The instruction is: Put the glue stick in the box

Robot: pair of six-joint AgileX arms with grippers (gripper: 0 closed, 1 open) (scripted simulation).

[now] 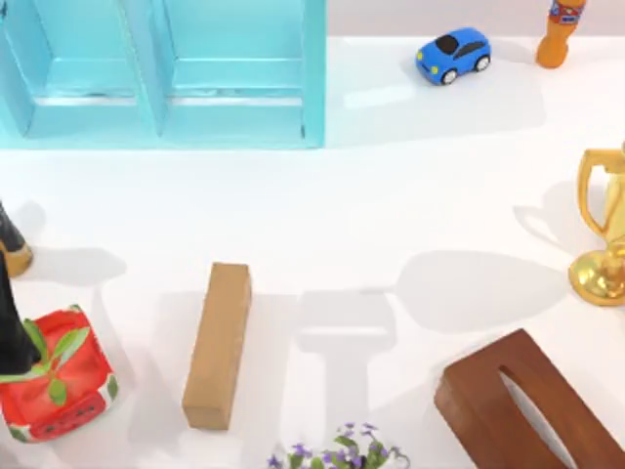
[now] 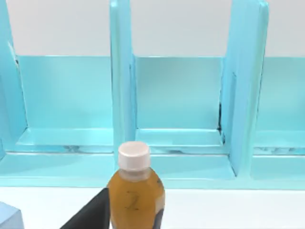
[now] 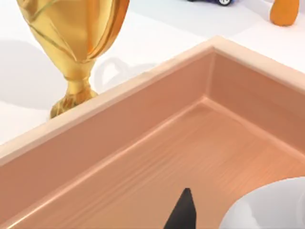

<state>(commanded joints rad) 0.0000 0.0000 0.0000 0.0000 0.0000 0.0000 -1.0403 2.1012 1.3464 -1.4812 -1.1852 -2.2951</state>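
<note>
up top, left arm (image 1: 10, 322) sits parked at the table's left edge. left wrist: blue shelf (image 2: 178, 95). right wrist: right gripper (image 3: 185, 211) over the box (image 3: 143, 157), white curve beside it is probably the glue stick (image 3: 267, 205). can't tell the grip. looks like drop-off; next, let go inside.

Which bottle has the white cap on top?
The amber bottle in the left wrist view, in front of the turquoise shelf. The orange bottle by the blue toy car has a blue-red label instead.
</note>
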